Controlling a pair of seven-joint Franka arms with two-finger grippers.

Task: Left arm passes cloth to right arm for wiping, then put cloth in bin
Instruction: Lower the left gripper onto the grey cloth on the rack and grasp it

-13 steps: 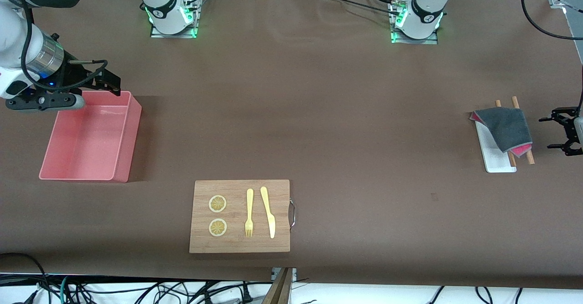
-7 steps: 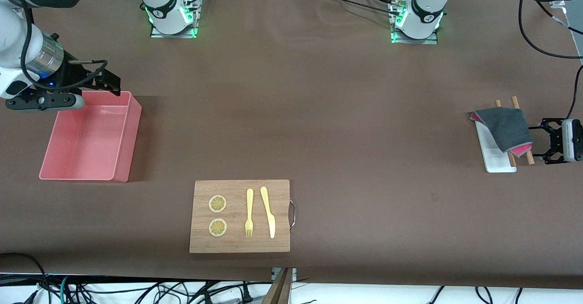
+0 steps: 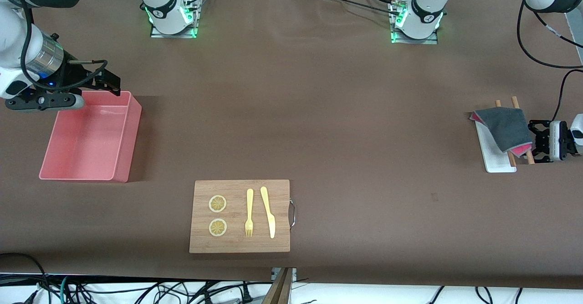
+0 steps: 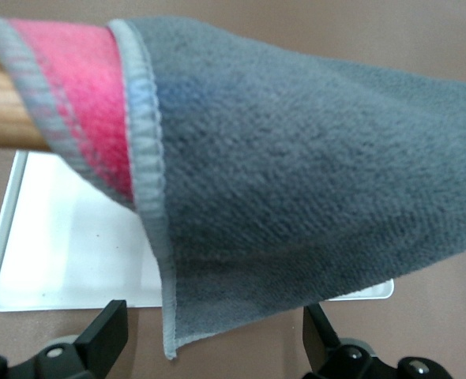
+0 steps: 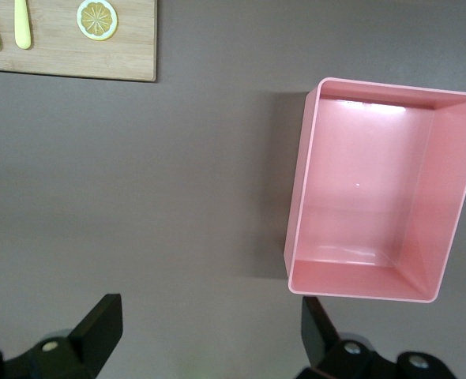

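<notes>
Barely begun: cloth not yet grasped

Left gripper [image 3: 536, 141], jaws spread and empty, sits beside the cloth [image 3: 504, 128] draped on wooden rods [image 3: 522, 130] and a white tray [image 3: 494, 159] near the table's left-arm end. Right gripper [image 3: 109, 83] waits open over the empty bin [image 3: 122, 169]. Handover, wiping and binning remain.

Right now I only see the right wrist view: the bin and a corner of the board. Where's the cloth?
Observer: The cloth lies draped over two wooden sticks and a white tray, at the left arm's end of the table.
Operator: Is the left gripper on it?
Observer: No grip. The left gripper is open right beside the cloth. In the left wrist view the cloth's hem hangs between its fingers.
Operator: And mine?
Observer: The right gripper is open, waiting up by the bin.
</notes>
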